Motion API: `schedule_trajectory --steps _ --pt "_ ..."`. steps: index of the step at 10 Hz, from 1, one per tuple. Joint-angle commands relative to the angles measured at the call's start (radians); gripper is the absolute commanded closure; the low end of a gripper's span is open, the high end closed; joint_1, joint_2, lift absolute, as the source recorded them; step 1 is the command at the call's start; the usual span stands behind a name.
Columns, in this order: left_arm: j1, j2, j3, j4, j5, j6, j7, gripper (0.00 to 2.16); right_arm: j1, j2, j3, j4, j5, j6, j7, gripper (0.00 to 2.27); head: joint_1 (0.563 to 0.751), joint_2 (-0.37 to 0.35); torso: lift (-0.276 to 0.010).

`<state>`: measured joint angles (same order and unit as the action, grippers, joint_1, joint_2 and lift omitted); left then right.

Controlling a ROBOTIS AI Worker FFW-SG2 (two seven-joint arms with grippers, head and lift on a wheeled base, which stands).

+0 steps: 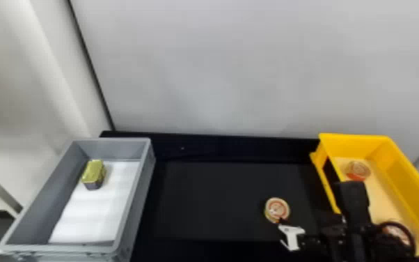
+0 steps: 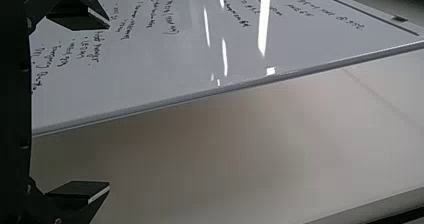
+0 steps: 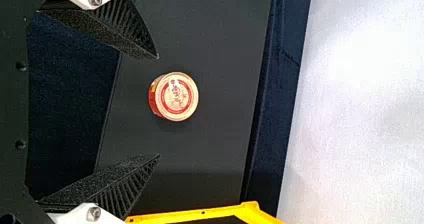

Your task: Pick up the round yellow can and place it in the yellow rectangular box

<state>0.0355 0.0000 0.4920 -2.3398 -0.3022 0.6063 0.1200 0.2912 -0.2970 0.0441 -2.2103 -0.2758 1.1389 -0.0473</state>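
The round yellow can point(image 1: 277, 209) stands on the black table, left of the yellow rectangular box point(image 1: 402, 181). At the can's near side in the head view is my right gripper point(image 1: 283, 228), partly hidden by its own arm. In the right wrist view the same can point(image 3: 176, 97) lies between and slightly beyond the spread fingertips of my right gripper point(image 3: 159, 106), touched by neither. The box's yellow edge point(image 3: 200, 214) shows there too. My left gripper point(image 2: 109, 105) is parked open in the left wrist view, nothing between its fingers, facing a whiteboard.
Inside the yellow box, a round can point(image 1: 357, 170) sits toward the back and another point(image 1: 396, 234) nearer, partly behind the right arm. A grey bin point(image 1: 148, 167) at the left holds a gold-topped rectangular can point(image 1: 94, 171) on a white liner. A pale wall point(image 1: 219, 69) rises behind the table.
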Motion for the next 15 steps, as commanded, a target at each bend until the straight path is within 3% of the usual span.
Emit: schedule_trajectory --steps 1,8,15 --pt "0.0 -0.003 0.001 -0.001 0.0 0.0 0.001 0.14 -0.009 0.001 0.005 0.02 0.021 -0.014 0.014 0.08 0.694 0.014 -0.068" --pt "-0.002 -0.003 -0.004 -0.003 0.001 -0.003 0.004 0.14 -0.118 0.006 0.053 0.256 0.201 -0.146 0.245 0.08 0.694 0.014 -0.068" --pt "-0.002 -0.003 -0.012 0.0 0.001 -0.003 0.006 0.14 -0.205 0.012 0.102 0.406 0.225 -0.23 0.287 0.09 0.694 0.014 -0.068"
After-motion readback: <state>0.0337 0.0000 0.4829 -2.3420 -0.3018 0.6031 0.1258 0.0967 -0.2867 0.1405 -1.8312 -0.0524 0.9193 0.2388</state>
